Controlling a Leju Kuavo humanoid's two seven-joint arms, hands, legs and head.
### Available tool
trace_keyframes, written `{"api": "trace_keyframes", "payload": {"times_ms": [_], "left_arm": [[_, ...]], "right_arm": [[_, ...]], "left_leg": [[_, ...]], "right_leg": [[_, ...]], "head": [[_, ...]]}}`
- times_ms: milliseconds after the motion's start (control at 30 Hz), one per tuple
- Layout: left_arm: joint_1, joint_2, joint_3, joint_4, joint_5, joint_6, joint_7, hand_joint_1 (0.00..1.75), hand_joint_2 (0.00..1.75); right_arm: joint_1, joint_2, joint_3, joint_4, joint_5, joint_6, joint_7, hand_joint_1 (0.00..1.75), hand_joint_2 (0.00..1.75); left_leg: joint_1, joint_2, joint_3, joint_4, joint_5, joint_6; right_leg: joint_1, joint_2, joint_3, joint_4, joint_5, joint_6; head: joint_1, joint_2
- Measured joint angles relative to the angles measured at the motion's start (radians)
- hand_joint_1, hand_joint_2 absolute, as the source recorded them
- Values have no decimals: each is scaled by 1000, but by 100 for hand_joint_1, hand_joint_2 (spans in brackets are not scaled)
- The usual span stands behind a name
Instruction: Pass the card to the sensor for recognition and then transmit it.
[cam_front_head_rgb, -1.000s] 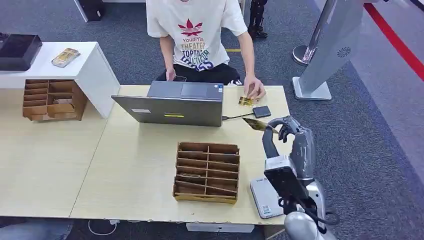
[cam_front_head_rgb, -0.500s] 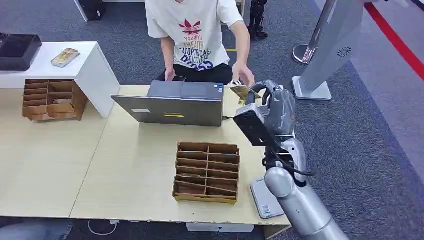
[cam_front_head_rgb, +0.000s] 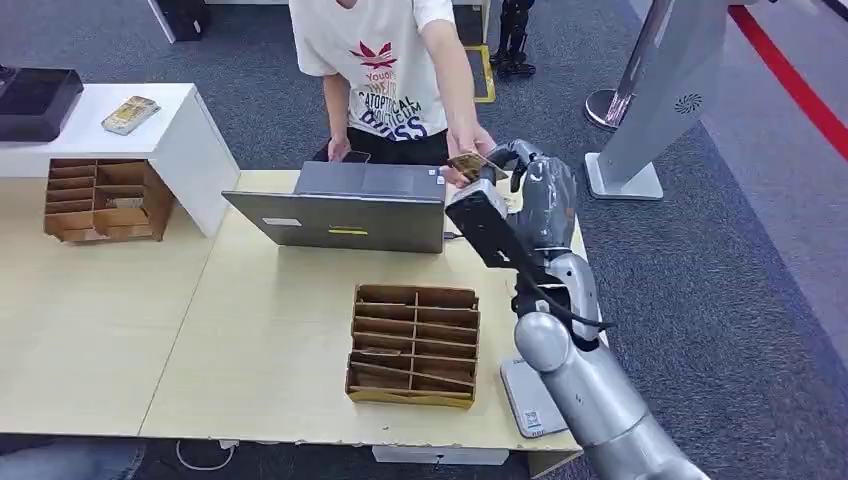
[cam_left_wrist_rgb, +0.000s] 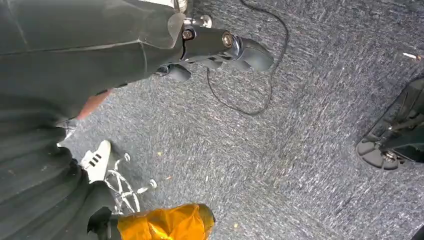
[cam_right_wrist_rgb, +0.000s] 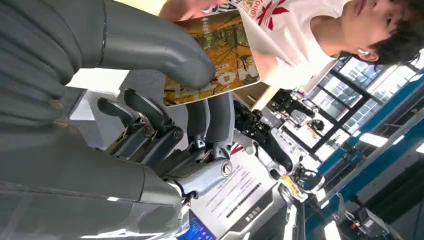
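**Card held out at the table's far edge**

The open grey laptop (cam_front_head_rgb: 345, 208) and the brown cardboard slotted organiser (cam_front_head_rgb: 413, 343) are sitting left of the right hand (cam_front_head_rgb: 535, 180). That hand is pinching the yellow autumn-print card (cam_right_wrist_rgb: 220, 50) between thumb and fingers above the far edge, where a person's hand (cam_front_head_rgb: 463, 150) is touching it. The left hand's (cam_left_wrist_rgb: 220, 47) fingers are curling on nothing over grey carpet.

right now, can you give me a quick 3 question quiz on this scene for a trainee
1. True or false: the right hand pinches the card.
2. Whose hand meets the card? A) nobody's B) the person's hand C) the left hand.
3. Fill in: the brown organiser lies in front of the ____.

Key: 1 true. 2 B. 3 laptop.
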Motion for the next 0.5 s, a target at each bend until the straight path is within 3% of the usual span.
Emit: {"api": "trace_keyframes", "payload": {"times_ms": [367,400,433,467,500], "left_arm": [[-20,0,-2,0,-28,0,9,0,175],[-23,0,-3,-1,-31,0,10,0,175],[-25,0,-4,-2,-36,0,11,0,175],[-27,0,-5,-2,-39,0,12,0,175],[-28,0,-5,-2,-41,0,12,0,175]], "right_arm": [[-62,20,-1,86,72,25,39,175,175],[-67,23,-1,94,81,26,44,141,175],[-71,25,-1,101,88,27,48,26,175],[-73,26,-1,108,94,28,49,0,175],[-75,28,-1,113,101,30,50,0,175]], "left_leg": [[0,0,0,0,0,0],[0,0,0,0,0,0],[0,0,0,0,0,0],[0,0,0,0,0,0],[0,0,0,0,0,0]], "right_leg": [[0,0,0,0,0,0],[0,0,0,1,0,0],[0,0,0,1,0,0],[0,0,0,0,0,0],[0,0,0,0,0,0]], "head": [[0,0],[0,0],[0,0],[0,0],[0,0]]}}
